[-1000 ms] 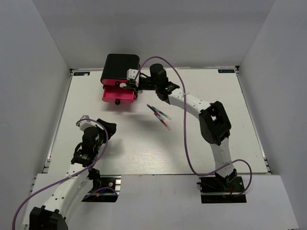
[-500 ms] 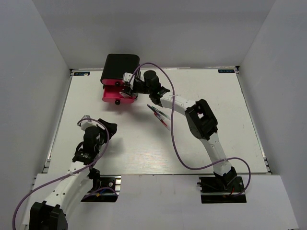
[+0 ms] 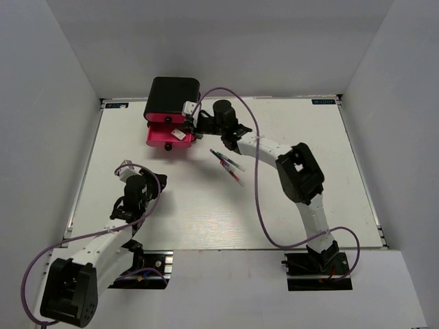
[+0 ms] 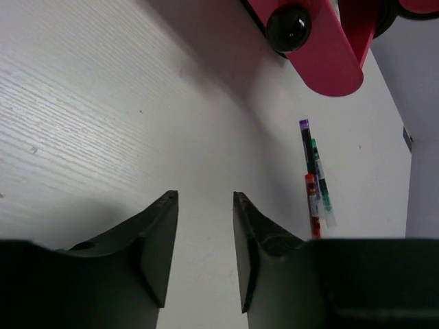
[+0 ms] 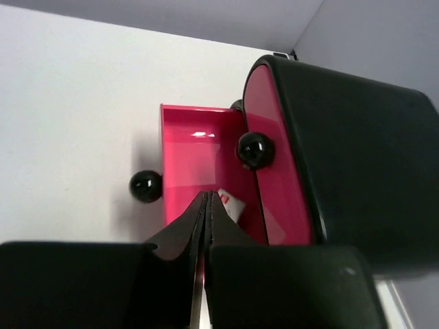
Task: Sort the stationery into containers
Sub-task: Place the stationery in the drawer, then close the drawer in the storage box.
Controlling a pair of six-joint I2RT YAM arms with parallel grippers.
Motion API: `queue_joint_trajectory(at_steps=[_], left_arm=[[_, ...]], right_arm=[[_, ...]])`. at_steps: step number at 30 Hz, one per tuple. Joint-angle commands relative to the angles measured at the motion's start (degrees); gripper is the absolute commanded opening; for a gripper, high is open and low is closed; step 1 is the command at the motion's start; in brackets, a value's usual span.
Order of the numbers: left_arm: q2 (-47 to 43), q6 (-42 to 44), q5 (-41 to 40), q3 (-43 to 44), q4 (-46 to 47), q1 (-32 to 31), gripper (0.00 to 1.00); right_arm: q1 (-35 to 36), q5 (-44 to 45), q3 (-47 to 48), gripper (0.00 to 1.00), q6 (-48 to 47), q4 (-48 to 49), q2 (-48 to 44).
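Pens (image 3: 226,163) loose near open pink drawer (image 5: 195,147); left gripper (image 4: 204,200) apart, right gripper (image 5: 207,197) together.

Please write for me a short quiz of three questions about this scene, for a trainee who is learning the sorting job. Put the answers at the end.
1. True or false: a pink drawer of the black cabinet is pulled out.
2. Where do the pens lie?
A. inside the drawer
B. on the table
C. between the fingers of one tool
3. Which one stands open over bare table: the left tool or the right tool?

Key: 1 true. 2 B. 3 the left tool; the right tool is shut.
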Motion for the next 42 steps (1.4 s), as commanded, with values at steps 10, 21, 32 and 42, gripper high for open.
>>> queue_joint_trajectory(at_steps=[10, 21, 32, 42], left_arm=[[27.55, 1.88, 1.15, 12.44, 13.09, 0.44, 0.55], [35.55, -5.24, -1.3, 20.26, 10.99, 0.97, 0.51], [37.14, -9.19, -8.95, 26.07, 2.02, 0.97, 0.45], [41.88, -10.25, -9.05, 30.98, 2.63, 1.5, 0.45]], right_arm=[[-7.77, 1.9, -28.28, 0.24, 2.07, -3.87, -27.46], [-14.62, 2.08, -35.59, 0.25, 3.92, -6.69, -35.2], [-17.7, 0.14, -36.82, 0.25, 4.8, -7.13, -36.34], [-19.46, -0.03, -38.14, 0.26, 3.75, -8.63, -37.84]])
